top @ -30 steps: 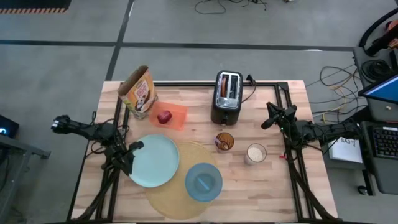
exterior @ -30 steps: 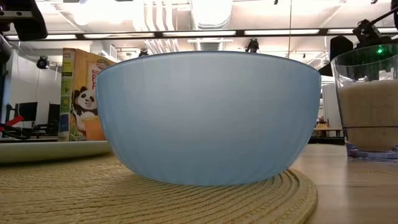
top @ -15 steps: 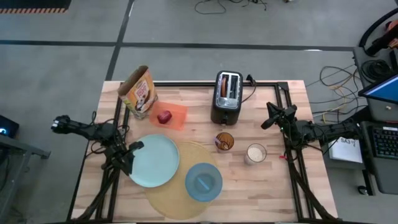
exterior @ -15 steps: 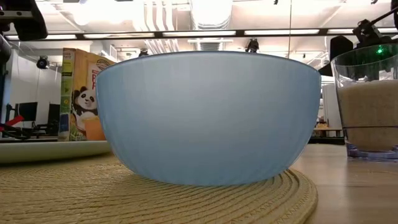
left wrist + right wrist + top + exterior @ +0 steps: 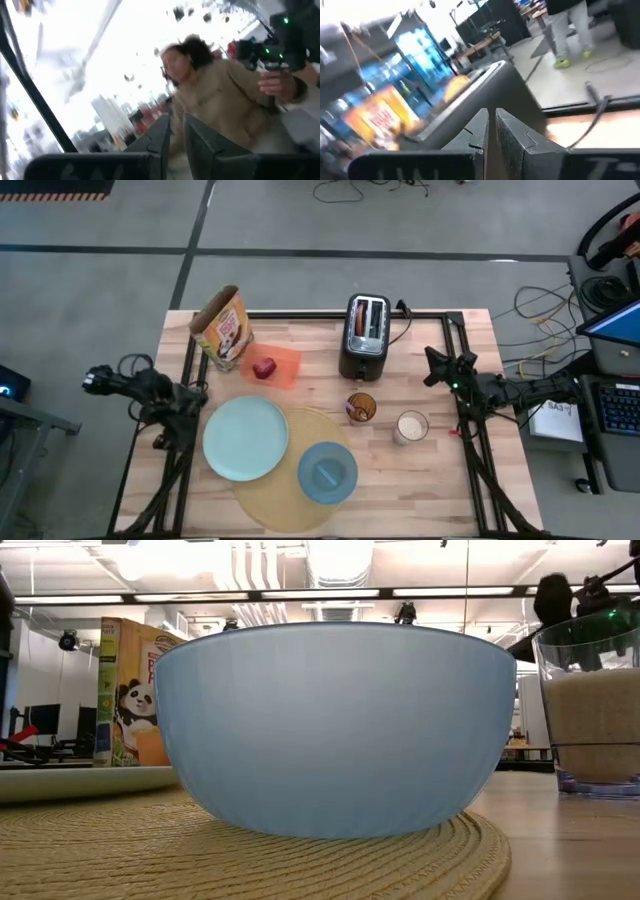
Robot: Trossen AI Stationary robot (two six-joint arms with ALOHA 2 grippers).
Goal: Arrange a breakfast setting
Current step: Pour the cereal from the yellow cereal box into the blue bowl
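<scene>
The pale blue plate [image 5: 245,438] is lying on the wooden table [image 5: 440,470], with 1 edge resting over the round tan placemat [image 5: 268,498]. The smaller blue bowl [image 5: 327,472] is sitting on the placemat, just beside the plate and not quite touching it. In the low view the bowl [image 5: 335,725] is filling most of the picture, and the woven placemat [image 5: 120,855] is spreading out under it.

The red apple [image 5: 264,368] is resting on an orange napkin [image 5: 283,364] near the far side of the table. An orange cereal box [image 5: 224,328] with a panda on it is standing just beside the napkin. The black toaster [image 5: 365,336] is standing near the middle of the far side, with something tan sitting in 1 of its 2 slots. A small jar [image 5: 361,408] is standing in front of the toaster, and a clear glass [image 5: 411,426] holding something pale is standing near it.

The left gripper [image 5: 178,402] is hanging at the left edge of the table, apart from the plate. Its 2 fingers [image 5: 160,142] are pressed nearly together and holding nothing. The right gripper [image 5: 437,366] is hanging at the right edge, well apart from the glass. Its fingers [image 5: 479,131] are nearly together too, with nothing between them.

A person in a tan top [image 5: 220,107] is showing in the room beyond the left arm.
</scene>
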